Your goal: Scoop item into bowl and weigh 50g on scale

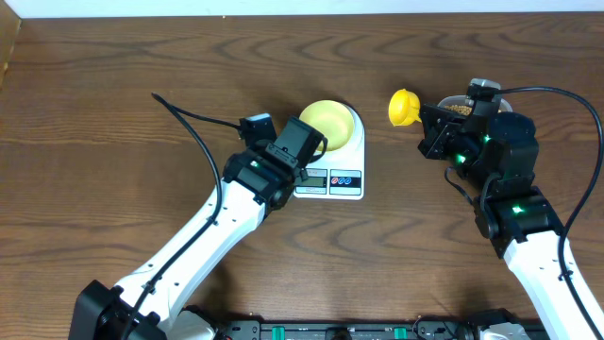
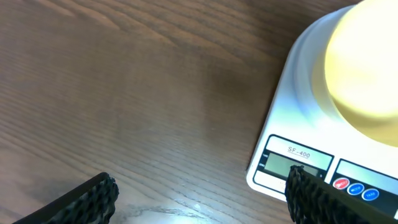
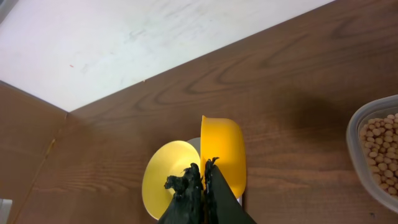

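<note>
The white scale [image 1: 332,170] stands mid-table with the pale-yellow bowl [image 1: 329,120] on it. My left gripper [image 1: 302,146] hovers open over the scale's front-left corner and holds nothing. Its wrist view shows the scale [image 2: 297,106], the bowl [image 2: 367,74] and one finger [image 2: 317,199] over the display. To the right of the scale, my right gripper [image 1: 427,118] is shut on the handle of a yellow scoop [image 1: 404,107]. The right wrist view has the scoop [image 3: 225,149] beside the bowl [image 3: 166,177], the gripper [image 3: 204,171] shut below. Beans [image 3: 380,149] fill a container at the right.
The clear plastic container [image 1: 462,107] sits at the right, mostly hidden under my right arm. A black cable [image 1: 193,118] runs across the wood to the left arm. A pale surface [image 3: 124,37] borders the table's far edge.
</note>
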Motion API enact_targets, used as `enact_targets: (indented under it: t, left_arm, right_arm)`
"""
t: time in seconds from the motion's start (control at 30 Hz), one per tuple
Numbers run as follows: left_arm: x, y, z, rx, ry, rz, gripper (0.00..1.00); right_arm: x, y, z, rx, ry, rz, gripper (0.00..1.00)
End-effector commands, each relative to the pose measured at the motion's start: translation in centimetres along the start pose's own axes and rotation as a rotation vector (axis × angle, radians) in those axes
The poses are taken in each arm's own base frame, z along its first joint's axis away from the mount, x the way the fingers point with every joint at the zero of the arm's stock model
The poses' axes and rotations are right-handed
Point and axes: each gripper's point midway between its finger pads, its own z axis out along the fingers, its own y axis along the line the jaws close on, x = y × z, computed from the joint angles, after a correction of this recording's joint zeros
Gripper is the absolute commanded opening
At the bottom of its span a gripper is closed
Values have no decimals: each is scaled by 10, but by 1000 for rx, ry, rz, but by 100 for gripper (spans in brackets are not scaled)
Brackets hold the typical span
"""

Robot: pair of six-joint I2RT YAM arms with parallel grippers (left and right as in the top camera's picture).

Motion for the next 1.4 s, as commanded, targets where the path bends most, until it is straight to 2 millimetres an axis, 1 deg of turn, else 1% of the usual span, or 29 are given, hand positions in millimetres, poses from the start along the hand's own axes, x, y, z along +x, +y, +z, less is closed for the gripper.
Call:
enact_targets:
  t: [0.0,0.17,0.37,0.53,0.67,0.83,0.93,1.0,1.37]
  left_arm:
    - [-2,-2,0,-14,-19,0,88]
    - [7,-9,8,-14,9,23,88]
    - [18,-25,17,2,31,57,88]
    - [23,-36,17,22,25,79,88]
    - [23,-42,16,40,15,81,88]
    - [23,-44,15,45,12,76,88]
    - [22,-44,16,46,13,-2,88]
    - [22,-45,16,47,12,-24,88]
    - [22,-44,16,46,12,-24,88]
  right_arm:
    - [-11,6,-5,-8,-30,-24,1]
    - [-11,6,-5,-8,-30,-24,1]
    - [-11,6,-5,-8,-30,-24,1]
    - [-11,6,-5,-7,-30,-24,1]
    - [-10,6,-5,-8,-29,-24,1]
    - [-10,6,-5,-8,-29,-24,1]
    - [-11,6,-5,-8,-30,-24,1]
    - [-10,6,-5,-8,-29,-24,1]
    - [-10,6,-5,-6,-27,-24,1]
